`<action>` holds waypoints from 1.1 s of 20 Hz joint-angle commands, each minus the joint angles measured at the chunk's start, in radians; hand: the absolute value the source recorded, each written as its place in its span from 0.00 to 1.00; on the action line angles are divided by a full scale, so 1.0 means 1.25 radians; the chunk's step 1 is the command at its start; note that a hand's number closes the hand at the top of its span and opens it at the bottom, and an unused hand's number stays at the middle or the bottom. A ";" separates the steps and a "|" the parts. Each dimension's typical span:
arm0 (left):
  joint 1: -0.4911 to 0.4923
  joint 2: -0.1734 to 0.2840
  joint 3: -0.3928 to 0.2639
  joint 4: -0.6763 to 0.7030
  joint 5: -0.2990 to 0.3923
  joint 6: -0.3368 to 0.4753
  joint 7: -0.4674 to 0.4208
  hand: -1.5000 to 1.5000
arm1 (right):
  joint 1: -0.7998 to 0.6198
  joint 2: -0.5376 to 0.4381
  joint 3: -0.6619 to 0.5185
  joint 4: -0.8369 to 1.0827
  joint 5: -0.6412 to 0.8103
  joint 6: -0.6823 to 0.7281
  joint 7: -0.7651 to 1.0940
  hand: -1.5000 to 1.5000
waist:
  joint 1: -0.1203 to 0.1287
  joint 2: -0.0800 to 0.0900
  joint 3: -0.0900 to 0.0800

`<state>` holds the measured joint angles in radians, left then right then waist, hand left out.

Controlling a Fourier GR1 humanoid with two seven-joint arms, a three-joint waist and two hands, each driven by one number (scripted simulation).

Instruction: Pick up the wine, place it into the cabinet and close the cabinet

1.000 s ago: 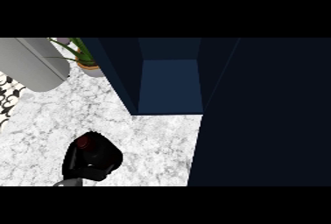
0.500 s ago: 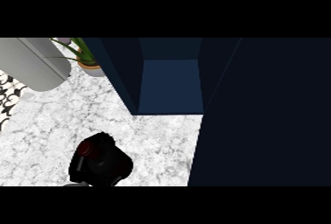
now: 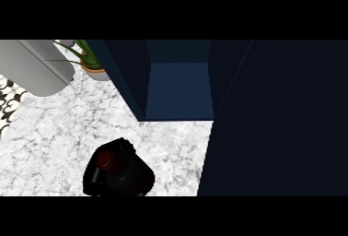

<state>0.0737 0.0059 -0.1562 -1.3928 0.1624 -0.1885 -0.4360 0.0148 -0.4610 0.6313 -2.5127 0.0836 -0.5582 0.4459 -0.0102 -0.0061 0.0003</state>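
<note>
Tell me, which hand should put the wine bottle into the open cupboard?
Left. The black left hand is curled round the dark wine bottle with the red top, above the white marble counter near the open dark blue cabinet. The right hand is out of view.

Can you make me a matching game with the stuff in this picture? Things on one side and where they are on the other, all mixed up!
Things:
1. wine bottle
2. potted plant
3. cabinet
4. grey cylinder

Places:
A. top middle, open, blue inside
B. bottom left, above the marble counter
C. top left corner, lying across
D. top, just left of the cabinet

Pairs: 1-B, 2-D, 3-A, 4-C
</note>
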 commanded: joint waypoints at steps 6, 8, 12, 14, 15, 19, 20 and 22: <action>-0.059 -0.005 -0.108 -0.089 -0.010 0.200 0.081 1.00 | 0.061 -0.014 0.016 -0.152 0.019 -0.003 0.017 0.00 | -0.003 0.002 0.000; -0.069 -0.005 -0.126 -0.082 -0.005 0.245 0.065 1.00 | 0.076 -0.025 0.003 -0.146 0.005 0.010 0.012 0.00 | -0.002 0.002 0.000; -0.159 -0.005 -0.113 -0.052 -0.027 0.318 0.106 1.00 | 0.085 -0.056 -0.028 -0.195 -0.022 0.010 0.045 0.00 | -0.008 0.002 -0.001; -0.117 -0.005 -0.143 -0.054 -0.047 0.340 0.092 1.00 | 0.095 -0.054 0.004 -0.206 0.017 0.001 0.042 0.00 | -0.008 0.000 -0.001; -0.203 -0.005 -0.108 0.003 -0.029 0.342 0.100 1.00 | 0.095 -0.058 -0.016 -0.181 -0.006 0.014 0.012 0.00 | -0.010 0.003 -0.001; -0.221 -0.005 -0.134 0.058 -0.041 0.364 0.068 1.00 | 0.064 -0.046 -0.046 -0.168 -0.047 0.016 0.010 0.00 | -0.005 0.005 -0.001; -0.266 -0.003 -0.071 0.087 -0.040 0.330 0.091 1.00 | 0.093 -0.046 0.009 -0.190 0.015 -0.008 0.029 0.00 | -0.013 0.003 -0.001; -0.263 -0.005 -0.104 0.086 -0.044 0.360 0.093 1.00 | 0.148 -0.072 0.002 -0.186 -0.010 0.020 -0.033 0.00 | -0.011 0.002 0.000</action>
<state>-0.2006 0.0006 -0.2925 -1.3311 0.1109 0.2407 -0.3333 0.0951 -0.5090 0.6205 -2.5173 0.0626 -0.5484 0.3596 -0.0219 -0.0029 -0.0006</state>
